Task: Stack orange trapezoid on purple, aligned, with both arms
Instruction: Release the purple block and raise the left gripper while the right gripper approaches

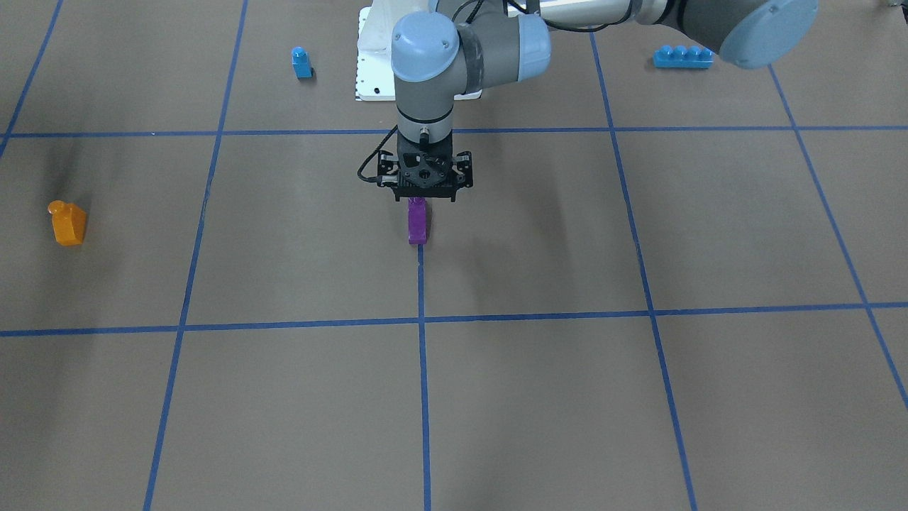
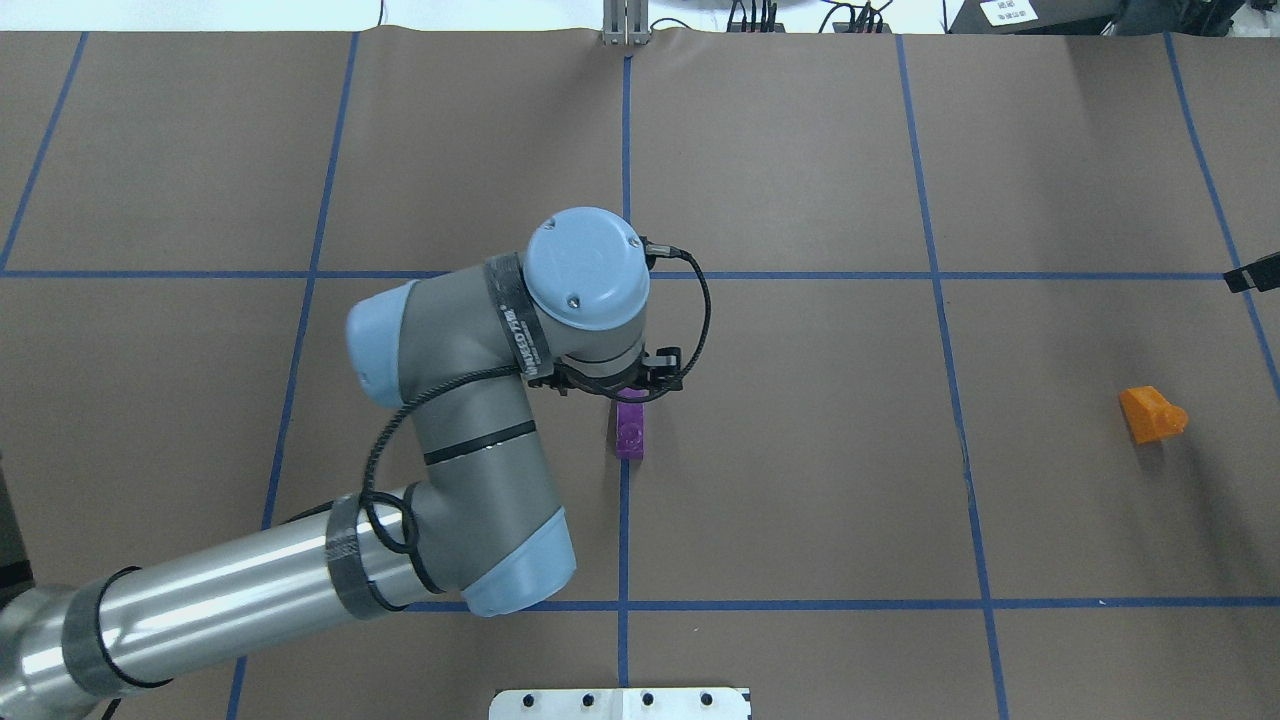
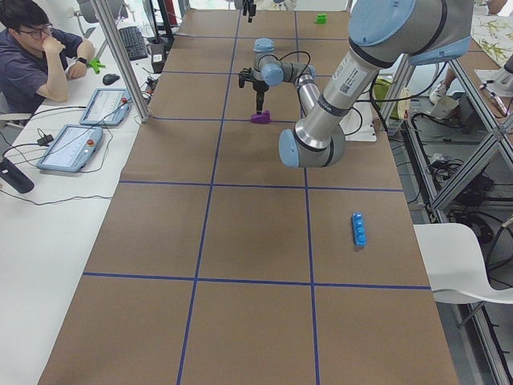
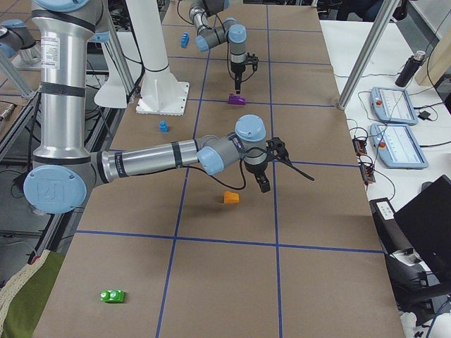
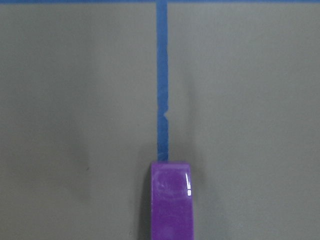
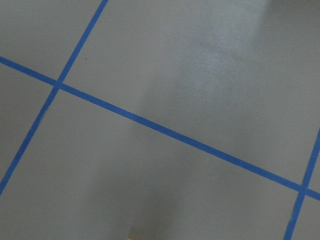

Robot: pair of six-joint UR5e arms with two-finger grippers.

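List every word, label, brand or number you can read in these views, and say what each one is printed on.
"UR": logo on a blue cap of the right arm, barely legible.
Unreadable, blurred: white print on the black band of the left arm.
Unreadable, blurred: print along the right arm's upright tube.
Unreadable, too small: white label at the overhead view's top edge.

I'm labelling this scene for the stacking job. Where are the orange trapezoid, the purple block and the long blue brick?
orange trapezoid (image 1: 71,227): front-facing view, on its body.
purple block (image 2: 631,432): overhead view, on its top surface.
long blue brick (image 1: 682,59): front-facing view, on its side below the studs.
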